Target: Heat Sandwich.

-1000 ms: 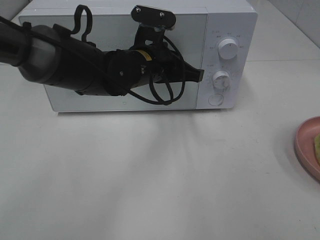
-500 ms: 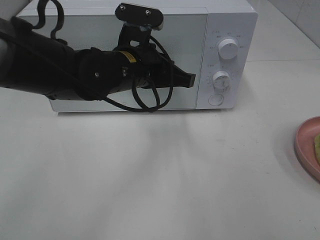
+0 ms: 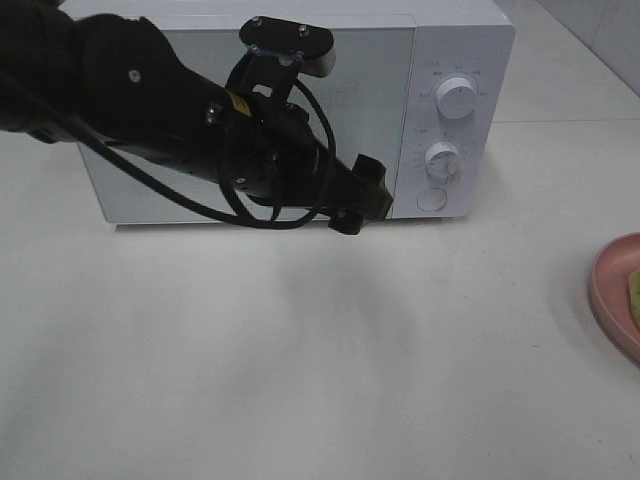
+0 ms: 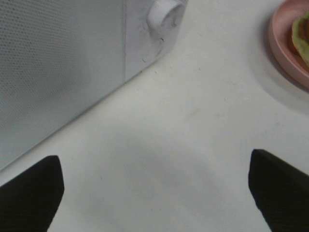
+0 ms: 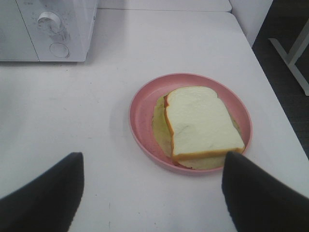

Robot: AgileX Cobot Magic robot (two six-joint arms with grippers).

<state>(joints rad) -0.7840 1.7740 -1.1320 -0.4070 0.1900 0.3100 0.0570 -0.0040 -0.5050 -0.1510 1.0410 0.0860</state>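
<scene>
Sandwich [image 5: 203, 123] on pink plate [image 5: 140, 121], R gripper [image 5: 152, 186] open above.

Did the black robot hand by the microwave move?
Yes. The left gripper dropped lower and pulled slightly left, away from the lower knob of the microwave.

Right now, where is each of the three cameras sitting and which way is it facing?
Exterior high: mounted above, facing the microwave; the left arm and left gripper show.
Left wrist: on the left arm, looking down at the table by the microwave's corner; dark fingertips show.
Right wrist: on the right arm, looking down at the sandwich on the pink plate; its fingertips show.
All three share microwave and plate.
</scene>
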